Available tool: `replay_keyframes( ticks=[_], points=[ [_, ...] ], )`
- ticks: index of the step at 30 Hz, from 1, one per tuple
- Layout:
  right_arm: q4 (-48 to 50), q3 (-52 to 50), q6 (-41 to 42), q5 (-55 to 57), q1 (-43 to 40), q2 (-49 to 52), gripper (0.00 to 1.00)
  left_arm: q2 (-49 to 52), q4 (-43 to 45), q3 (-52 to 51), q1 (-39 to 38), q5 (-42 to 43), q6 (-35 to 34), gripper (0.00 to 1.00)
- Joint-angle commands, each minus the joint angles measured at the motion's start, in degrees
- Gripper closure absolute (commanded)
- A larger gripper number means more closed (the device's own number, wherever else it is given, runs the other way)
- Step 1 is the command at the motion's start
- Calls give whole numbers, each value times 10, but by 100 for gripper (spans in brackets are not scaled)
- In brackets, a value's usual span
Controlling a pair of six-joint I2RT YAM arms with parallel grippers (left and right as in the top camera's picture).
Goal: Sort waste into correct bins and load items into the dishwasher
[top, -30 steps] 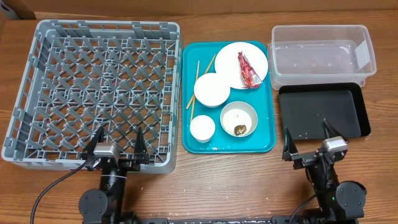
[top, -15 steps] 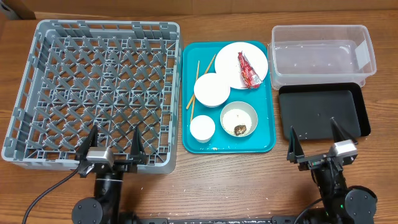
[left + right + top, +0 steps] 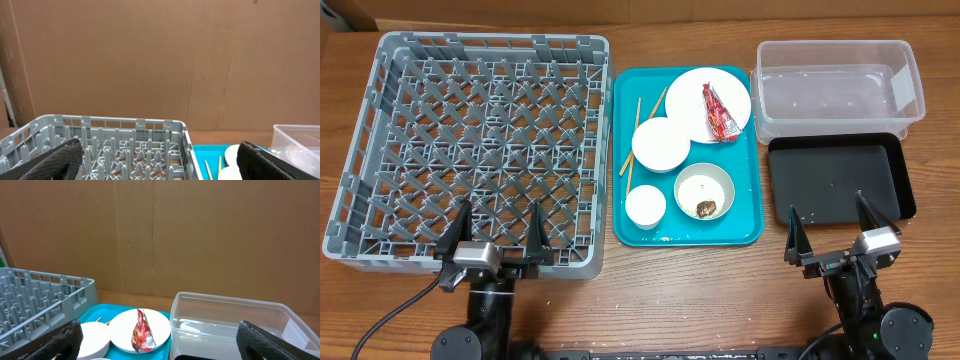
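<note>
The grey dish rack (image 3: 480,150) stands at the left, also in the left wrist view (image 3: 120,145). On the teal tray (image 3: 750,225) lie a round plate (image 3: 690,100) with the red wrapper (image 3: 718,112) on it, an upturned white bowl (image 3: 660,143), a bowl (image 3: 704,190) holding a brown lump (image 3: 706,208), a small white cup (image 3: 645,206) and chopsticks (image 3: 626,160). The clear tub (image 3: 840,88) and black tray (image 3: 835,180) stand at the right. My left gripper (image 3: 492,233) is open at the rack's near edge. My right gripper (image 3: 832,222) is open near the black tray. The wrapper (image 3: 141,330) and tub (image 3: 235,325) show in the right wrist view.
A brown cardboard wall stands behind the table in both wrist views. Bare wooden table lies along the near edge between the two arms. A black cable runs from the left arm's base toward the bottom left.
Both arms have lifted their grippers a little higher above the table. The objects have not moved.
</note>
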Motion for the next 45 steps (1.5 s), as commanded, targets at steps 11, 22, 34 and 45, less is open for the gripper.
replay_keyframes(
  ticks=[11,22,34,45],
  points=[
    [-2,33,-4,-3,3,9,0,117,-8,83,-1,67,-8,0],
    [-61,157,-4,-23,3,163,0,355,-218,346,-1,71,43,0],
    [-291,526,-1,-107,3,558,0,537,-370,545,-1,66,73,0],
    [-402,790,-1,-271,3,895,0,602,-389,545,-1,69,69,0]
  ],
)
